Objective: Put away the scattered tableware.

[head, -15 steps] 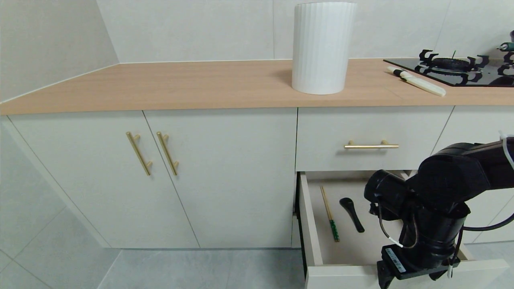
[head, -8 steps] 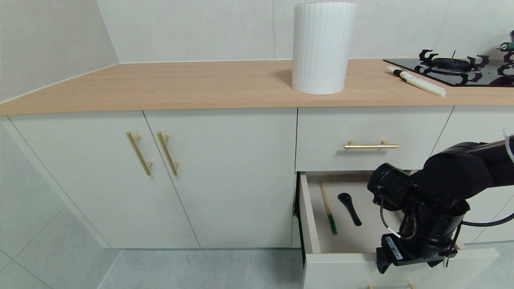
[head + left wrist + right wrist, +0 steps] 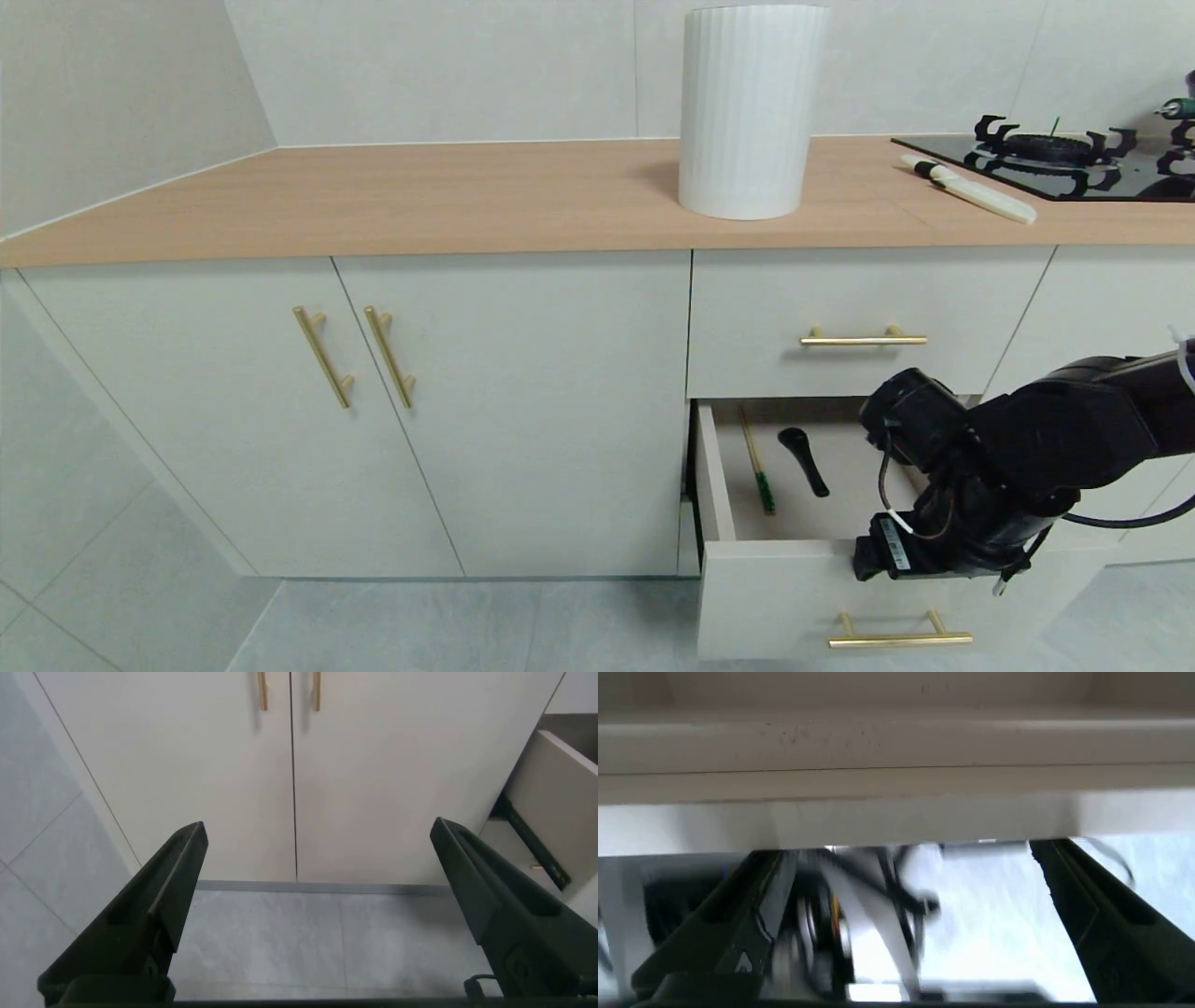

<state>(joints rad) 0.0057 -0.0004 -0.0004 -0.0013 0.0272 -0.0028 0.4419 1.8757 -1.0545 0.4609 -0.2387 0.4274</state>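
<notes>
The pale matte drawer point(image 3: 775, 597) stands partly out. On its smooth floor lie one pair of slim wooden chopsticks point(image 3: 756, 459) with green ends and one glossy black spoon point(image 3: 803, 459), side by side and apart. On the wood-grain countertop point(image 3: 420, 196) stand one ribbed white cylinder point(image 3: 752, 112) and one cream knife point(image 3: 971, 189). The right hand point(image 3: 906, 849) is spread wide and empty at the drawer's front lip; I cannot tell whether it touches. The left hand point(image 3: 318, 829) gapes empty before two flat doors point(image 3: 392, 775).

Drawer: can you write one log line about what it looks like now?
drawer: partly open | inside: chopsticks, black spoon | right claw: open, at drawer front | left claw: open, facing cupboard doors
</notes>
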